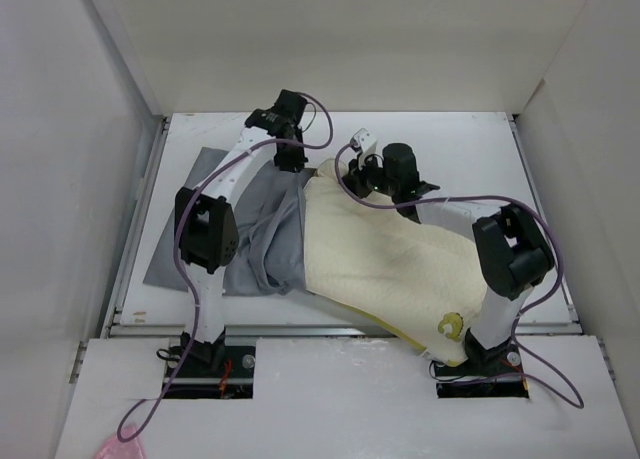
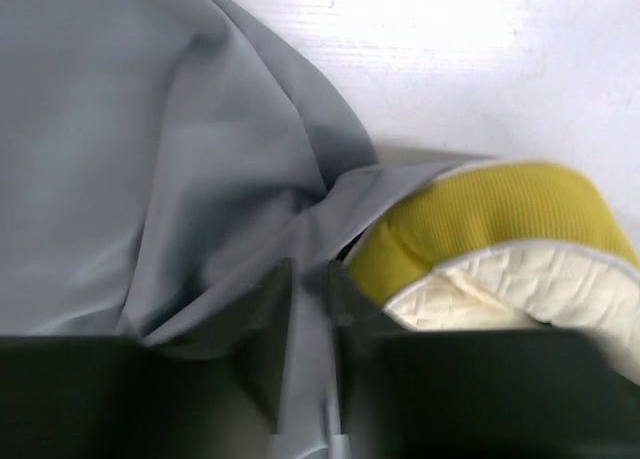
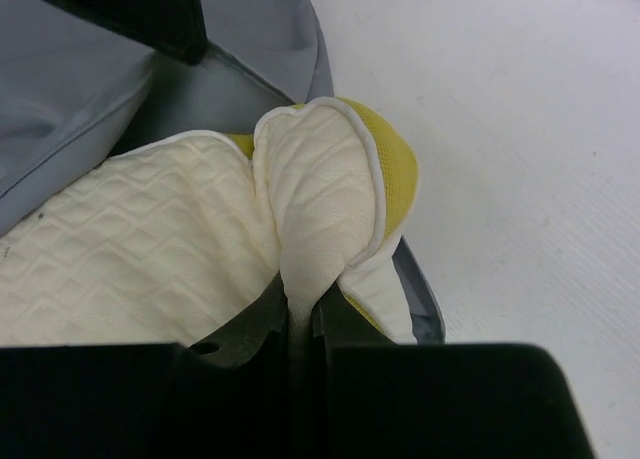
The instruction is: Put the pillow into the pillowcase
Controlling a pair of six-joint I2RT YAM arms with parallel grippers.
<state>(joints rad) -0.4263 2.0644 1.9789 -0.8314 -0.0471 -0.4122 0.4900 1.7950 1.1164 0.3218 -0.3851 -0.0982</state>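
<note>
White table [image 1: 450, 139], pillow [image 3: 320, 199] corner between right fingers [image 3: 245, 329]

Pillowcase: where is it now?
Top view: the pillowcase lies bunched left of centre on the table, against the left side of the pillow, its far edge pinched in the left claw.

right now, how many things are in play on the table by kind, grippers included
pillow: 1
pillowcase: 1
grippers: 2 (left gripper pinching the pillowcase, right gripper pinching a pillow corner)
total: 4
</note>
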